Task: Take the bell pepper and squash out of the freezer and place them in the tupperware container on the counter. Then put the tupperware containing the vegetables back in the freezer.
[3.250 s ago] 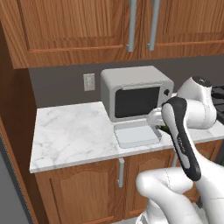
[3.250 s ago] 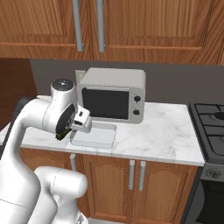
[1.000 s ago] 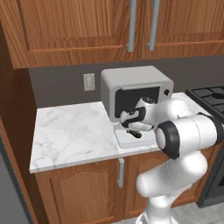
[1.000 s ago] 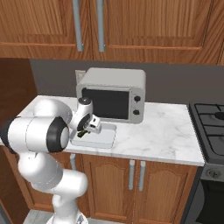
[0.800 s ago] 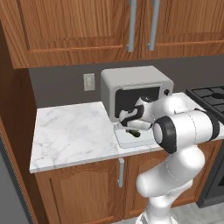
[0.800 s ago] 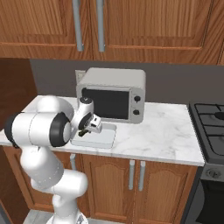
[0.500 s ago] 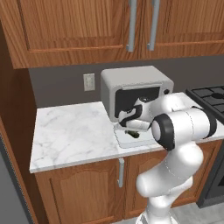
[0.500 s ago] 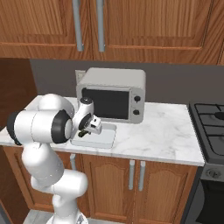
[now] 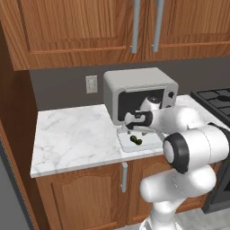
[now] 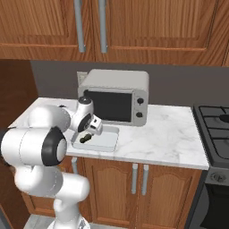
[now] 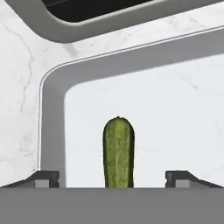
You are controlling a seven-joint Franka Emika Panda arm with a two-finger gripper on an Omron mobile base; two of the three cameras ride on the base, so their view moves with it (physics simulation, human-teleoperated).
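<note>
The dark green, elongated squash (image 11: 118,152) lies inside the shallow pale grey-white rectangular tupperware container (image 9: 152,143), which sits on the white marble-veined table (image 9: 76,139) over brown wooden cabinets (image 10: 134,188) with metal bar handles. The two-finger gripper (image 11: 113,178) hovers just above the tray with its fingers (image 11: 43,178) spread wide apart, one on each side of the squash and clear of it. Directly behind the container stands the boxy grey toaster oven (image 10: 117,96), close to the tray's far rim and crowding the arm's approach. A white wall outlet (image 9: 91,84) sits on the grey backsplash, and a black stove top (image 10: 214,118) lies further along. Wooden upper cabinets (image 9: 90,27) hang overhead.
</note>
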